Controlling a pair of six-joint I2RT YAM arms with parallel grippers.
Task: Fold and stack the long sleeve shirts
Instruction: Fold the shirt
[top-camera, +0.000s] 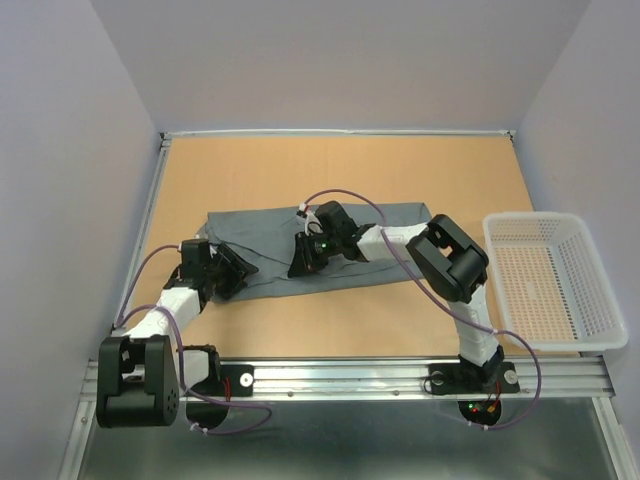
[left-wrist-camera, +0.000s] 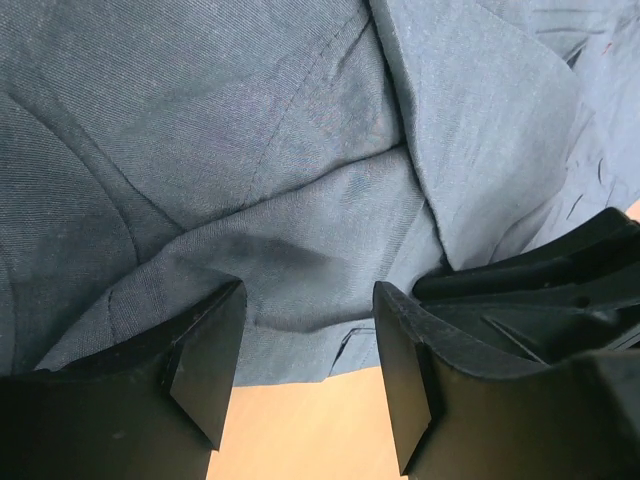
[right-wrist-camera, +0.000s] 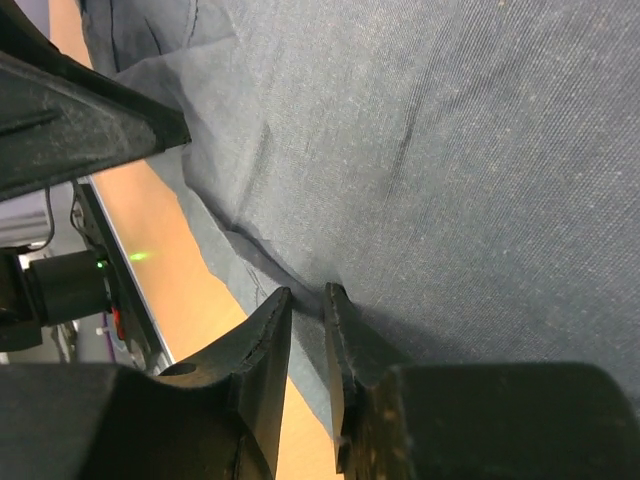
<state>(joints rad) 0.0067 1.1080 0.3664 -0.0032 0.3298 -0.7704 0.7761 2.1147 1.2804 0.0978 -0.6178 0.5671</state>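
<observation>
One long sleeve shirt (top-camera: 255, 230), plain grey cloth, lies spread in a wide band across the middle of the table. My left gripper (top-camera: 238, 270) sits at its lower left edge. In the left wrist view that gripper (left-wrist-camera: 305, 370) is open, with the shirt's (left-wrist-camera: 250, 150) hem and bare table between its fingers. At the middle of the near edge, my right gripper (top-camera: 303, 262) has come down onto the cloth. The right wrist view shows this gripper (right-wrist-camera: 307, 298) nearly closed, pinching a small ridge of the shirt (right-wrist-camera: 450, 150) close to its hem.
A white mesh basket (top-camera: 545, 217) stands at the table's right edge, beside the right arm. Bare tabletop (top-camera: 330, 170) lies behind the shirt, enclosed by pale walls. A metal rail (top-camera: 350, 378) with the arm bases runs along the near edge.
</observation>
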